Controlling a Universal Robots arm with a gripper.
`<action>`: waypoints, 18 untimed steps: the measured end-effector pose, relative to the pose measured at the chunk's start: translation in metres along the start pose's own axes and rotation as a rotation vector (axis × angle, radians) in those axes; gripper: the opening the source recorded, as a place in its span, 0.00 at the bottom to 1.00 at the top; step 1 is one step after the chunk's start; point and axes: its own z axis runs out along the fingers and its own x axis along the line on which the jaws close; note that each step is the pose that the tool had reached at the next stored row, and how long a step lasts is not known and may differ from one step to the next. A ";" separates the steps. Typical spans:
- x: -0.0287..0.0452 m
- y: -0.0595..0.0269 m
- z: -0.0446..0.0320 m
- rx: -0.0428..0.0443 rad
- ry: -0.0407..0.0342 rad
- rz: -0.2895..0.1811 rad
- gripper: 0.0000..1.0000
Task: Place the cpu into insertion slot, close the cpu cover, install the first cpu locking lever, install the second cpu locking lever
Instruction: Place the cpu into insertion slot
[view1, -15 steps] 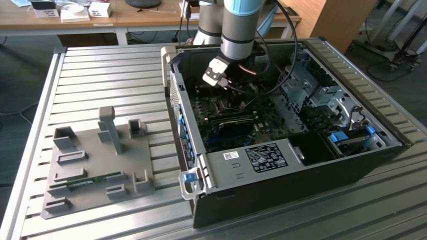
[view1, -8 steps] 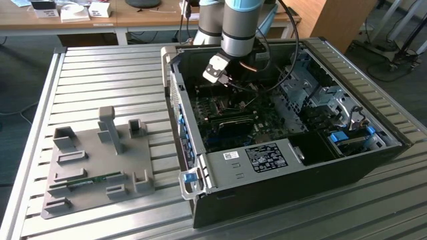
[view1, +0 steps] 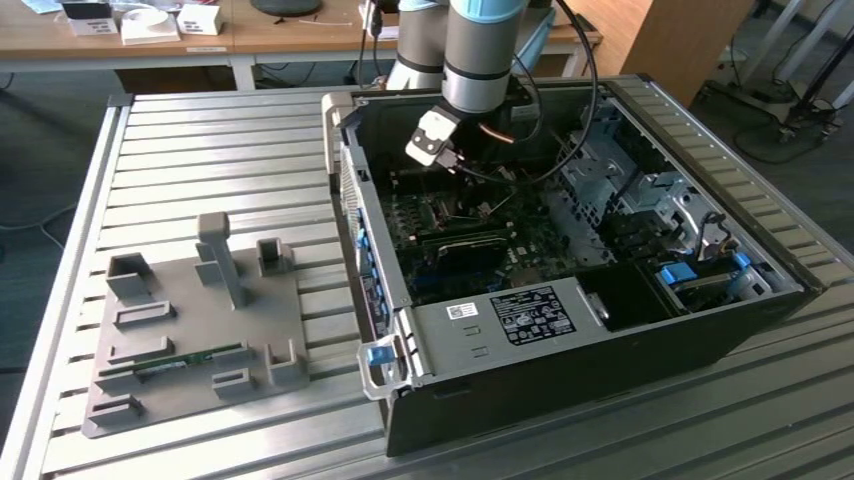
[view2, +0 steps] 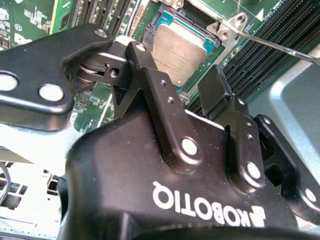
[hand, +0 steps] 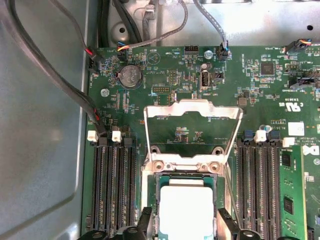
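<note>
Top of cpu: pale silvery metal, matt, smooth; cpu cover: bare bright metal, glossy; gripper, 2 fingers: black, smooth, satin sheen; circuit board: green, lacquered gloss; table: ribbed grey metal, matt.

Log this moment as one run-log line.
cpu lying in insertion slot | cpu cover raised, not closed | gripper open, empty, fingers either side above cpu

The exterior view is overlooking the computer case; both wrist views are facing the cpu closely.
</note>
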 end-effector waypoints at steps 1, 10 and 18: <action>0.0000 0.0000 0.0000 0.0000 0.0000 0.000 0.60; 0.0000 0.0000 0.0000 0.0000 -0.0001 0.000 0.24; 0.0000 0.0001 0.0000 0.0001 -0.0002 0.000 0.11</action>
